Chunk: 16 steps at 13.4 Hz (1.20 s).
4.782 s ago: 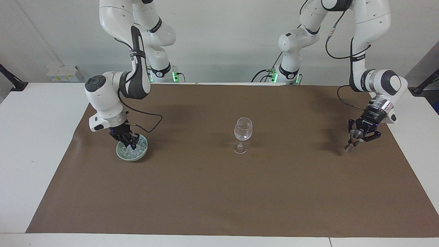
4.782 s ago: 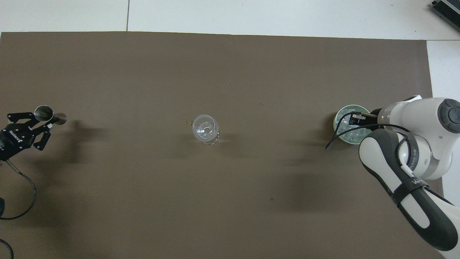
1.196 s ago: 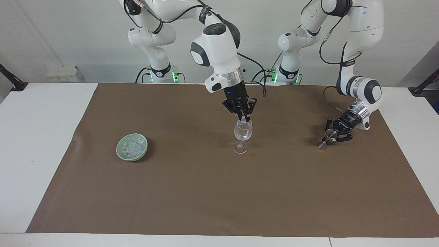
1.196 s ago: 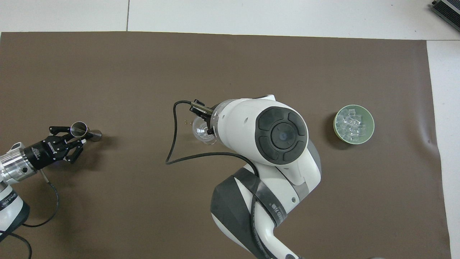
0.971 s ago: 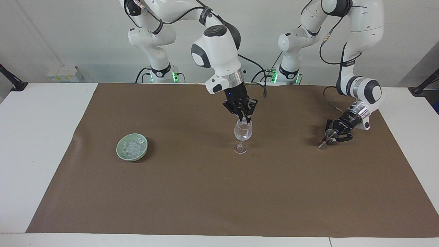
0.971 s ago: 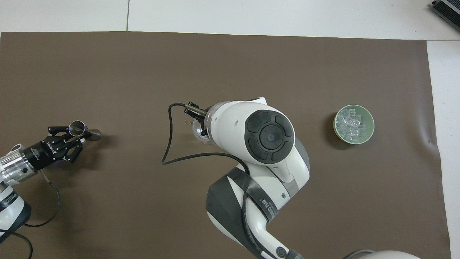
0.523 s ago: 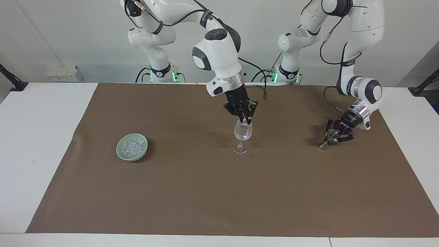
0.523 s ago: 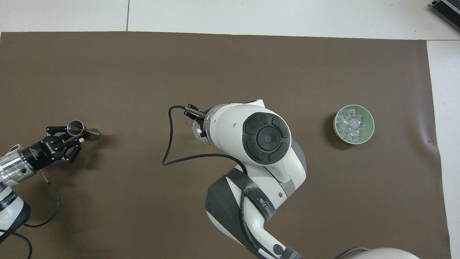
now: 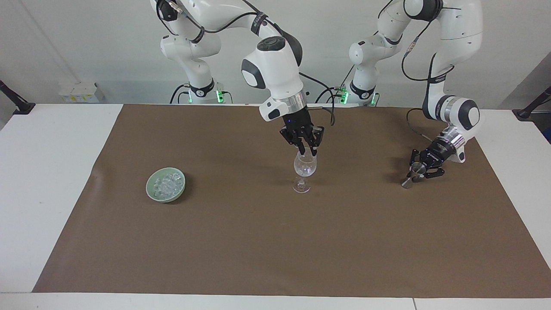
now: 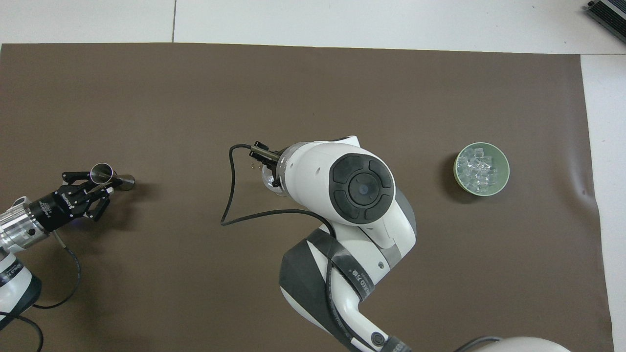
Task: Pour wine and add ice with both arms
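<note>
From my console, the brown mat (image 9: pixel 258 241) reads as matt paper, faintly creased toward the right arm's end, laid over a smooth white table (image 9: pixel 38 181). The stemmed glass (image 9: pixel 304 170) is clear and glossy; the ice (image 10: pixel 479 168) in the pale green bowl (image 10: pixel 503 164) looks glassy and wet, the bowl itself probably glazed ceramic, though I cannot be sure. The jigger (image 10: pixel 105 173) shines like polished metal. Both arms (image 10: pixel 362 190) wear glossy white plastic shells with brushed silver wrist rings and matt black cables.
</note>
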Each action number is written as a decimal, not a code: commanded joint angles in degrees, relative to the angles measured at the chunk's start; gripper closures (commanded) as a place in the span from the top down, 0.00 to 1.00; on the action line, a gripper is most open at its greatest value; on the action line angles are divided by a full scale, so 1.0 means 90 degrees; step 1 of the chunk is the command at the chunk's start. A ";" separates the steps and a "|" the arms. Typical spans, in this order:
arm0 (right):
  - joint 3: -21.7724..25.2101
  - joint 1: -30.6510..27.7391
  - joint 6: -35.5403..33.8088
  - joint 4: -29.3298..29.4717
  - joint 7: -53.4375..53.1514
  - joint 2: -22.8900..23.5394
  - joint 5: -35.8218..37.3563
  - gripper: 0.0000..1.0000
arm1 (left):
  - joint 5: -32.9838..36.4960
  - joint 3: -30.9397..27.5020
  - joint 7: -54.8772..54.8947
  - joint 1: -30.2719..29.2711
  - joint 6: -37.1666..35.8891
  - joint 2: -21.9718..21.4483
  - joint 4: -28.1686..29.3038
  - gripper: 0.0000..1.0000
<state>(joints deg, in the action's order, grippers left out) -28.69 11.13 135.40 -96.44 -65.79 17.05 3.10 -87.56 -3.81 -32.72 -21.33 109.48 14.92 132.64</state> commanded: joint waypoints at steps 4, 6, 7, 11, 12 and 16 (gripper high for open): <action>0.0043 -0.0084 -0.0024 0.0061 -0.0151 -0.0107 0.0582 1.00 | -0.0095 -0.0016 0.0071 -0.0042 -0.0104 -0.0027 0.0076 0.15; 0.0354 -0.0114 -0.0325 0.0081 -0.0034 -0.0340 0.0758 1.00 | -0.0095 -0.0016 0.0090 -0.0042 -0.0104 -0.0027 0.0076 0.19; 0.0510 -0.0133 -0.0501 0.0158 0.0063 -0.0458 0.0807 1.00 | -0.0095 -0.0016 0.0110 -0.0042 -0.0094 -0.0027 0.0077 0.20; 0.1057 -0.0446 -0.1390 0.0335 0.1389 -0.0926 0.0720 1.00 | -0.0095 -0.0016 0.0110 -0.0071 -0.0104 -0.0027 0.0077 0.25; 0.1213 -0.0466 -0.1585 0.0335 0.1615 -0.1034 0.0701 1.00 | -0.0095 -0.0016 0.0110 -0.0091 -0.0113 -0.0027 0.0077 0.27; 0.1800 -0.0553 -0.2289 0.0335 0.2748 -0.1357 0.0632 1.00 | -0.0095 -0.0016 0.0217 -0.0139 -0.0133 -0.0046 0.0096 0.52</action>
<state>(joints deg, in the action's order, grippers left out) -13.56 6.66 116.81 -93.08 -45.03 6.18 9.35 -87.67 -3.97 -32.33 -21.59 109.47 14.92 132.64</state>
